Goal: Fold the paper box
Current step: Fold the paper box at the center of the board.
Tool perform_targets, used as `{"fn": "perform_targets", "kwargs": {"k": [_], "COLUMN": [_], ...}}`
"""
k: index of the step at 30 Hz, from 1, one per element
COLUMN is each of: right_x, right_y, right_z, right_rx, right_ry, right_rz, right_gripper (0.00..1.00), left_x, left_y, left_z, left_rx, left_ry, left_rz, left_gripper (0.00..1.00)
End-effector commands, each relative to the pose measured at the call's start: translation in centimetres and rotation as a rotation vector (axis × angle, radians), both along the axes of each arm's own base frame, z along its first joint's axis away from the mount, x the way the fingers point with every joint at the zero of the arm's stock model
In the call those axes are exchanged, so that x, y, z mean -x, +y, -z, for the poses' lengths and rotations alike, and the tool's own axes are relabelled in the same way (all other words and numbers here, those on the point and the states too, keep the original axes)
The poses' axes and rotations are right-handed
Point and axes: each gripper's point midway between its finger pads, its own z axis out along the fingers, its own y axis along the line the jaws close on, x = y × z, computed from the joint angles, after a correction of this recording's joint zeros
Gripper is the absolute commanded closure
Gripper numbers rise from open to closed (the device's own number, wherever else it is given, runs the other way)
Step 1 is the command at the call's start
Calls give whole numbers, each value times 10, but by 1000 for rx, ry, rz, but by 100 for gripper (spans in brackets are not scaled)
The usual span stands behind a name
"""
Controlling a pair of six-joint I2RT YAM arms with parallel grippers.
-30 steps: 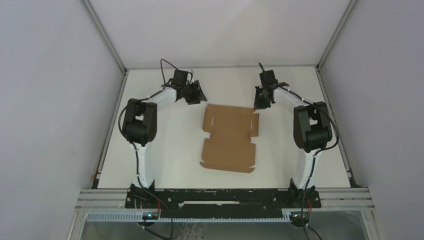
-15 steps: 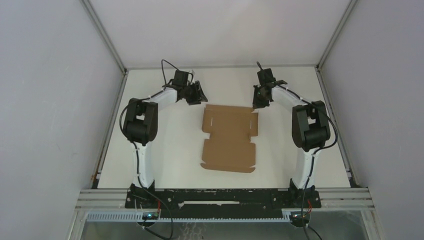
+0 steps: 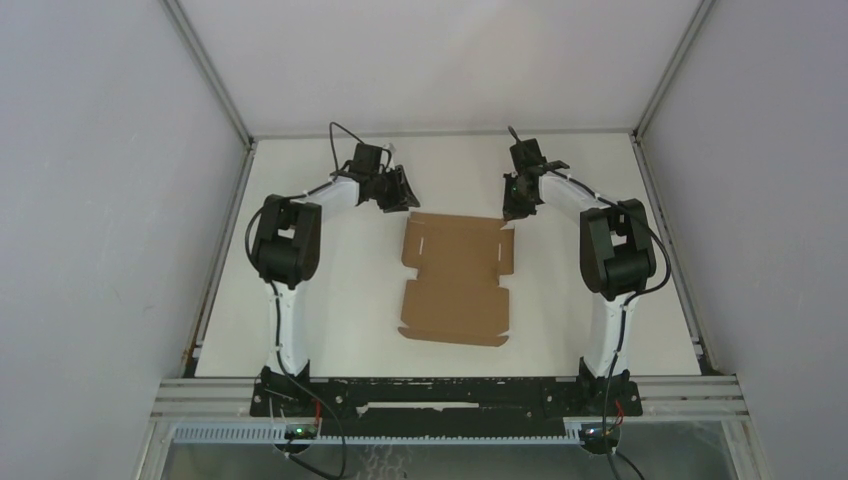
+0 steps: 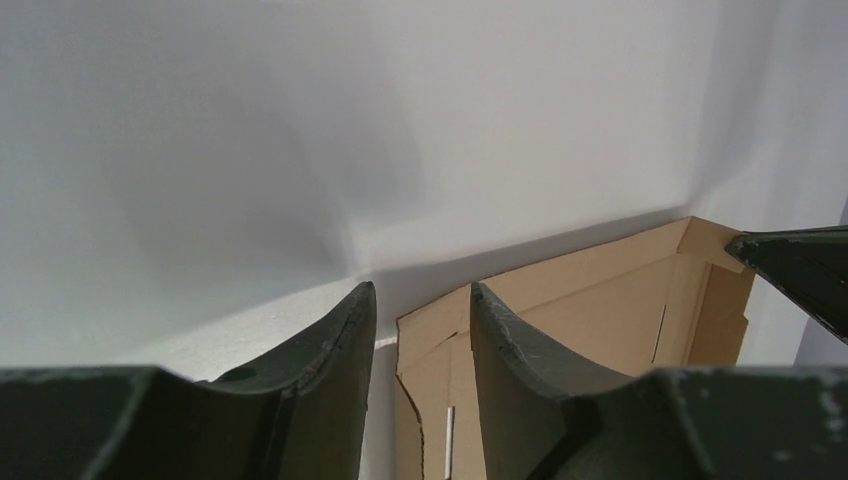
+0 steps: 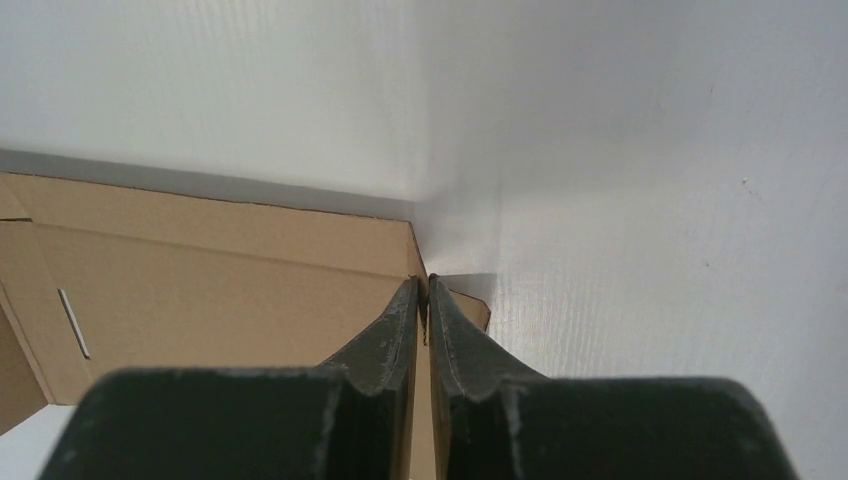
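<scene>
Top external view: lying mid-frame on the tabletop [image 3: 345,300] as a mostly flat die-cut sheet, one paper box [image 3: 455,280], only the far wall raised yet, so nearly all the folding waiting to be done. Hovering at the sheet's upper left corner, one left gripper [image 3: 402,199], jaws standing partly open and gripping nothing. Bearing on the upper right corner, one right gripper [image 3: 514,207], jaws almost shut and seemingly pinching the flap's edge there.
</scene>
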Motion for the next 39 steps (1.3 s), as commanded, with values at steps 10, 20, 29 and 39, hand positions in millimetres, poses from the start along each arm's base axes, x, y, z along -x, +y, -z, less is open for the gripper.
{"fn": "perform_targets", "kwargs": {"k": [10,20,29,39], "right_x": [-11,-11,-11,-11], "right_y": [3,3,5,5], "right_z": [-10,-7,-7,-5], "right_rx": [-6,-13,-14,-10], "right_ry": [-34,-28,-27,-22], "right_rz": [-9,-8,-6,1], "right_gripper": [85,85,85,85], "left_x": [-6,-1,4,9], "left_y": [-8,-8,-12,-15], "left_z": [-5,8,3,-8], "left_rx": [19,8,25,18], "left_ry": [-36,-2,-1,-11], "left_rz": [20,40,51,54], "left_gripper": [56,63,64,64]}}
